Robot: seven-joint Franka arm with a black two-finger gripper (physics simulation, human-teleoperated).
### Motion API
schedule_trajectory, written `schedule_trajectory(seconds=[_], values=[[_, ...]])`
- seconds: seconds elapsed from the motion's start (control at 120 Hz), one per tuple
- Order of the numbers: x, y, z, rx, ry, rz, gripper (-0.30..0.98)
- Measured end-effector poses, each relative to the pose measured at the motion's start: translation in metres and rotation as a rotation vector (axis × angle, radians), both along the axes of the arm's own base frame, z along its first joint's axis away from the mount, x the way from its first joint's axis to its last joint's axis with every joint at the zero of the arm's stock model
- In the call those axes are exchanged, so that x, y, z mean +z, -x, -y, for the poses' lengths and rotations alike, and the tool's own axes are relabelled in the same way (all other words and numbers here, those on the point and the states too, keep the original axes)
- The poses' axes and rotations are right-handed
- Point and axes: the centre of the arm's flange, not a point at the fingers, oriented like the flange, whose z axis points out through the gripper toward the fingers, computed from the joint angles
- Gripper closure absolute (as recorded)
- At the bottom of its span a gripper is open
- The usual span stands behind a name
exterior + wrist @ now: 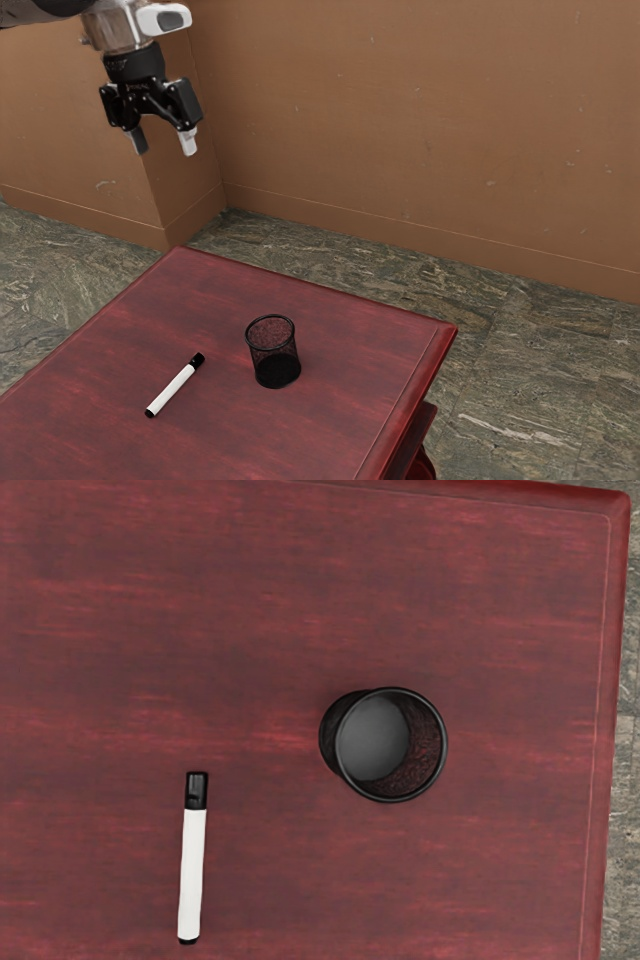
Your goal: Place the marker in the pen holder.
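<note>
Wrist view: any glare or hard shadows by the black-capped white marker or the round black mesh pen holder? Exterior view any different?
Wrist view: neither by the marker or the pen holder, whose bottom looks grey; exterior view: similarly soft light, but that bottom looks nearly black.

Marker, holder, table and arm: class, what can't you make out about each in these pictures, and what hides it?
- Marker, both views: its underside, hidden by its own body.
- Holder, both views: the underside of its base, hidden by the base itself.
- Table, exterior view: its near part, cut off by the lower edge.
- Arm, exterior view: the rest of it, cut off at the upper left.
</note>
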Motion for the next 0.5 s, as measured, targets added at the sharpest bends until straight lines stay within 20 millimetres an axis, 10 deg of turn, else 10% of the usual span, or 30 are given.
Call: schedule_trajectory(seconds=[0.15,0.267,0.408,0.5], values=[[-0.036,-0.018,0.002,0.006,-0.055,-0.043,0.00],[-0.147,-0.015,0.004,0.004,-0.088,-0.219,0.00],[-0.279,0.035,0.005,-0.001,-0.113,-0.323,0.00],[-0.330,0.055,0.005,-0.013,-0.141,-0.300,0.00]])
